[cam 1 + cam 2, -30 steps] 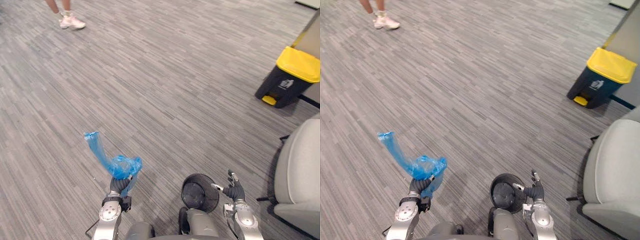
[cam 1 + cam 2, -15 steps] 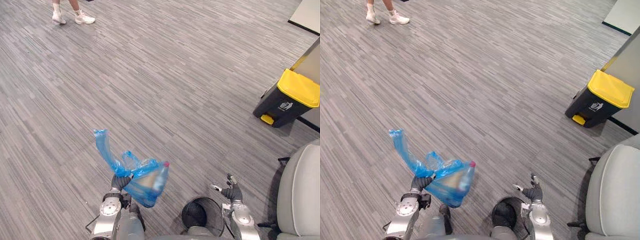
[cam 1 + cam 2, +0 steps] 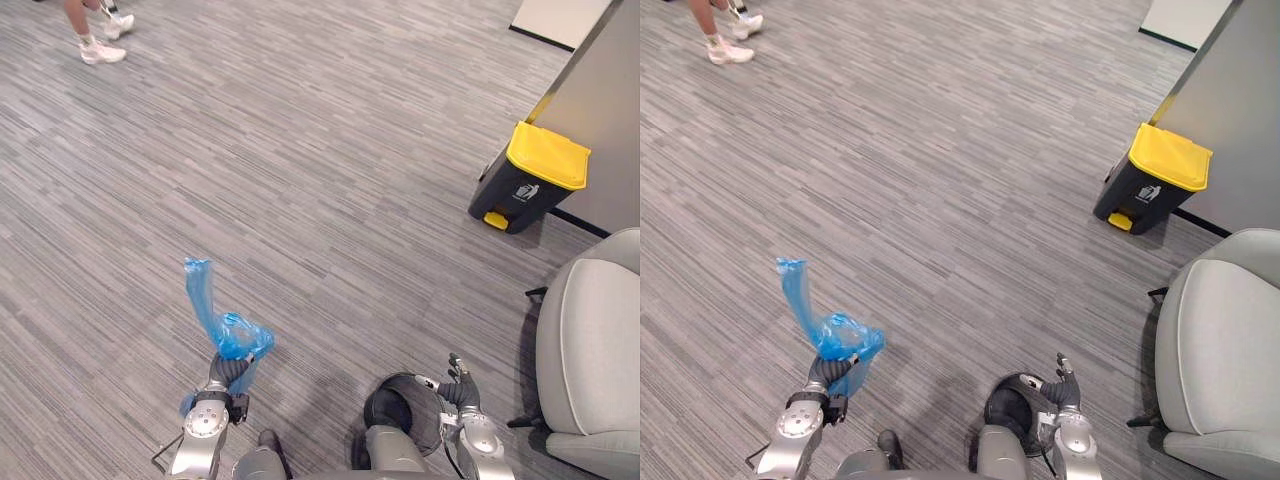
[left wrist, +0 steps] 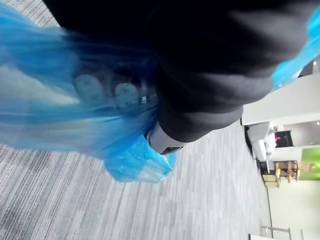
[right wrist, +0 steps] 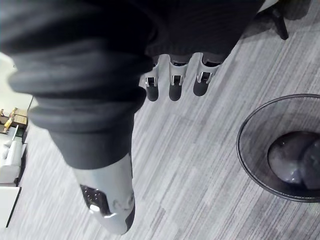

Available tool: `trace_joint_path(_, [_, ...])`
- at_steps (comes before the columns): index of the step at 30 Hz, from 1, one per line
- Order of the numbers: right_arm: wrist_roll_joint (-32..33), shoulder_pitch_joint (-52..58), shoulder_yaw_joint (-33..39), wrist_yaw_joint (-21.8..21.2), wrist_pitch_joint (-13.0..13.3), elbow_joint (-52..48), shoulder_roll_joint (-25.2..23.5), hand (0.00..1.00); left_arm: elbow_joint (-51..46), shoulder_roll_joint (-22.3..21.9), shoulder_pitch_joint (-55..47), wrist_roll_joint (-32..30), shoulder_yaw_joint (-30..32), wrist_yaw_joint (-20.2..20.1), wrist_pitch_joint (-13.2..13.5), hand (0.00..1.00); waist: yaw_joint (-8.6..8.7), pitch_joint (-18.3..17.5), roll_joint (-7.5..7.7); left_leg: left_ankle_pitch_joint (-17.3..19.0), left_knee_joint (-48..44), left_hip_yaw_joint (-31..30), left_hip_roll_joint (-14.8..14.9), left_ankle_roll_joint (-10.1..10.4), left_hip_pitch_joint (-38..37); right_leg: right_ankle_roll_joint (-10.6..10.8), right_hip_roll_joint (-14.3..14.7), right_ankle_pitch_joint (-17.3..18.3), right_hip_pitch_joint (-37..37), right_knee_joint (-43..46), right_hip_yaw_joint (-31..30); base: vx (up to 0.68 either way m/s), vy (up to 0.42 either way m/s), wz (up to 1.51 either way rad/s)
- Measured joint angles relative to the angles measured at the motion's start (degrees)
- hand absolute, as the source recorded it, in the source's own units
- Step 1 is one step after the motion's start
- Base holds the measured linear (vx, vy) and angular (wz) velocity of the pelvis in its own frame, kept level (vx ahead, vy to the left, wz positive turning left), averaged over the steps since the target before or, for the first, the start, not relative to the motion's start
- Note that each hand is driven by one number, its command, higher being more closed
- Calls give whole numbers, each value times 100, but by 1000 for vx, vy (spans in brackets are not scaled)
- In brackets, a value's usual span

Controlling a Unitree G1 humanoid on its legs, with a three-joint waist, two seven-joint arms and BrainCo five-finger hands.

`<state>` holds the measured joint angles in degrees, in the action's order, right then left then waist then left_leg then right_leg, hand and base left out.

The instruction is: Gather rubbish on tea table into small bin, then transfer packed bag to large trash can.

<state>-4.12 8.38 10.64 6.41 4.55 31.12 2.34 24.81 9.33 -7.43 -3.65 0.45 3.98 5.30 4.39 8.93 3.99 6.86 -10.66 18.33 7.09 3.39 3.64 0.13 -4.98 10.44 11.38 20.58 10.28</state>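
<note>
Left hand (image 3: pixel 228 372) low at the near left, fingers clenched round the bunched neck of the blue bag (image 3: pixel 222 330), loose tail sticking up above the fist. Right hand (image 3: pixel 457 386) at the near right, fingers straight, empty, just beside the black mesh small bin (image 5: pixel 252 132) on the floor (image 3: pixel 330 170). Grey chair (image 3: pixel 590 330) at right. Farther back, yellow-lidded large trash can (image 3: pixel 528 176) against a wall. Person's shoes (image 3: pixel 100 50) far left.

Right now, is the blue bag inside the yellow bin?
No, the left hand holds the blue bag up, far from the yellow bin.
</note>
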Motion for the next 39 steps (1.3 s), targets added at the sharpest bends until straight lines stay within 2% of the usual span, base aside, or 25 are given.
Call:
trace_joint_path(3, [0,-22,11,10,-3,-2,58,0,-1,-167,3,-54,-32,-21,1,100,1,-24,-215,-21,50,-58,43,19,-87,-14,68,29,-105,20,71,305,-47,1])
trace_joint_path(5, [0,48,11,11,-3,-123,-2,0,-19,-245,-22,-56,-39,-22,2,100,-1,-24,-214,26,-230,-72,129,91,-187,-11,121,33,-457,-176,145,285,-60,8])
trace_joint_path(6, [0,148,9,12,-3,-309,-31,0,-85,-316,-57,-62,-44,-31,1,100,-24,-24,-198,128,-852,-68,298,202,-120,-11,152,32,-781,-388,196,266,-57,6])
trace_joint_path(8, [0,240,-49,12,2,-582,-37,0,-295,-397,-145,-62,-35,-33,3,100,-68,-29,-204,195,-1995,-75,559,224,176,-23,220,24,-1096,-586,178,233,-20,-15])
trace_joint_path(9, [2,225,-75,20,4,-777,-19,0,-489,-467,-198,-60,-28,-32,12,100,-131,-45,-233,261,-3070,-60,845,179,657,-44,280,31,-1324,-731,71,259,73,-67])
trace_joint_path(10, [3,157,-70,49,8,-839,-25,0,-570,-540,-202,-60,-29,-37,23,100,-272,-53,-193,655,-3489,-59,943,51,974,-111,275,74,-1406,-820,-284,213,115,-80])
trace_joint_path(12, [4,32,-64,109,6,-835,-29,0,-587,-553,-203,-60,-27,-40,21,100,-365,-70,-234,914,-3220,-116,933,-95,1209,-104,195,78,-1407,-814,-537,169,170,-80])
trace_joint_path(13, [5,0,-59,113,4,-837,-30,0,-587,-569,-209,-59,-26,-40,21,100,-370,-29,-177,915,-2804,-245,869,-101,1313,-83,121,90,-1405,-784,-636,221,310,-72])
trace_joint_path(14, [4,1,-31,113,0,-899,18,0,-621,-618,-233,-59,-26,-39,19,100,-383,-66,-297,586,-1699,-519,794,-66,1228,167,62,241,-1377,-648,-750,184,291,-63])
trace_joint_path(15, [4,65,-14,116,-3,-1013,67,0,-676,-740,-276,-59,-25,-33,22,100,-385,-77,-430,-17,-1017,-685,897,47,1122,354,134,375,-1347,-605,-770,204,356,-82])
trace_joint_path(16, [7,127,-88,108,-58,-972,-139,0,-607,-680,-222,-54,33,-12,-31,100,-462,-53,-256,-111,-1181,-506,758,308,1036,488,-48,610,-1342,-573,-919,129,201,-62])
trace_joint_path(18, [4,213,-202,110,-61,-969,-209,0,-633,-625,-162,-53,20,-14,-38,100,-478,-95,-53,23,-1398,-630,620,260,1086,521,-168,561,-1336,-664,-992,170,148,-41])
trace_joint_path(20, [3,197,-198,116,-69,-967,-196,0,-642,-609,-154,-53,-20,-14,-45,100,-481,-112,-5,207,-1645,-622,586,188,1093,574,-216,523,-1318,-674,-1220,133,124,-53])
trace_joint_path(22, [-2,194,-200,115,-65,-993,-184,0,-653,-596,-170,-54,-37,-14,-49,100,-532,-80,-87,526,-1622,-499,604,221,864,588,-212,528,-1258,-488,-1471,95,128,-83])
trace_joint_path(25, [-89,88,-224,114,-70,-989,-260,0,-749,-526,-280,-50,-79,-11,-50,100,-543,-58,-79,838,-1405,270,571,159,307,762,-391,559,-228,1309,-1689,46,66,-127])
trace_joint_path(26, [-102,90,-226,114,-73,-988,-263,0,-749,-450,-298,-50,-90,-10,-51,100,-516,-60,-59,899,-1342,533,476,145,94,987,-569,406,138,1943,-1551,113,61,-98])
trace_joint_path(28, [-120,98,-219,117,-98,-972,-252,0,-796,-448,-305,-42,-88,-3,-53,100,-423,-37,-91,1070,-1194,757,425,101,-245,841,-738,-7,498,2625,-1238,151,87,-78])
trace_joint_path(29, [-131,102,-225,112,-102,-928,-258,0,-838,-419,-315,-37,-89,0,-53,100,-355,-6,-186,1113,-1040,792,418,85,-400,800,-734,95,635,2785,-1084,242,74,-62])
trace_joint_path(30, [-164,71,-238,110,-102,-916,-314,0,-866,-333,-257,-37,-89,2,-49,100,-355,-48,-106,1134,-842,844,389,105,-523,651,-676,366,911,2743,-726,260,46,-53])
trace_joint_path(33, [-223,-109,-222,116,-91,-605,-269,0,-706,-223,-144,-36,-64,-1,-46,100,-284,-61,-74,1167,-491,854,386,180,-743,363,-343,457,1529,2231,-24,271,-38,-25])
trace_joint_path(34, [-225,-198,-234,114,-96,-333,-191,0,-512,-197,-55,-36,-32,-5,-48,100,-214,-72,-58,1108,-348,848,349,286,-885,186,-166,227,1603,1584,187,487,-78,14])
trace_joint_path(35, [-226,-247,-225,117,-113,-79,-67,0,-238,-243,44,-36,-32,-6,-59,100,-171,-98,-73,1125,-263,695,282,395,-1092,-364,36,-212,1522,1206,200,492,-56,6])
trace_joint_path(36, [-226,-271,-224,116,-137,70,15,0,-118,-301,67,-37,-42,-18,-101,100,-193,-97,-251,1118,-228,549,397,387,-1164,-419,126,-244,1419,1153,224,523,-53,-21])
trace_joint_path(37, [-224,-360,-206,117,-153,113,54,0,-117,-308,64,-37,-22,-14,-128,100,-236,-94,-357,872,-343,269,489,521,-1106,-477,135,-167,1394,1256,249,500,-102,-19])
trace_joint_path(39, [-220,-254,-158,114,-176,23,63,0,-147,-452,146,-38,-72,-20,-128,100,-170,-45,-428,306,-714,-105,476,506,-1291,-586,-76,2,1055,1593,533,555,-179,22])
